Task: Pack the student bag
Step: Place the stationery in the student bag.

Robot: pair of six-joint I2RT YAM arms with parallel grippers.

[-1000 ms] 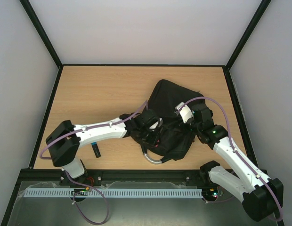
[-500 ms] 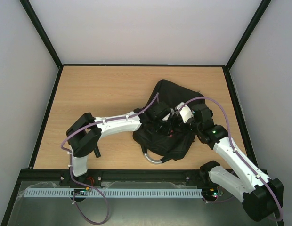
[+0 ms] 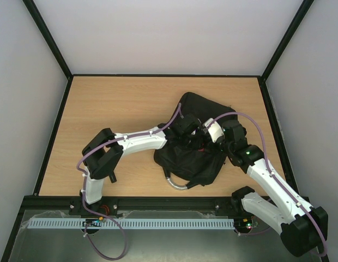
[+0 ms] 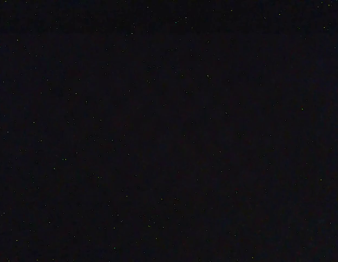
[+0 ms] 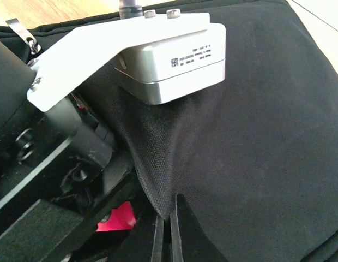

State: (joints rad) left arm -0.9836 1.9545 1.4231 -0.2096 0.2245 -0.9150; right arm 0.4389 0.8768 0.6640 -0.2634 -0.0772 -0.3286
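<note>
A light wooden table [image 3: 120, 103] fills the middle, edged by a black frame [image 3: 49, 38] whose posts run off toward 11 and 1 o'clock. Plain pale walls [image 3: 169, 33] close it in at 9, 12 and 3 o'clock, evenly lit. At 6 o'clock lies a grey metal ledge [image 3: 49, 245] carrying what may be a slotted white cable duct [image 3: 158, 224].

Left arm [image 3: 137, 143] stretches toward 2 o'clock, left tool buried out of sight — its wrist camera shows only black. Right arm [image 3: 267, 177] reaches toward 11 o'clock — right tool [image 5: 167, 221] pinched tight on the student bag [image 5: 251, 136].
</note>
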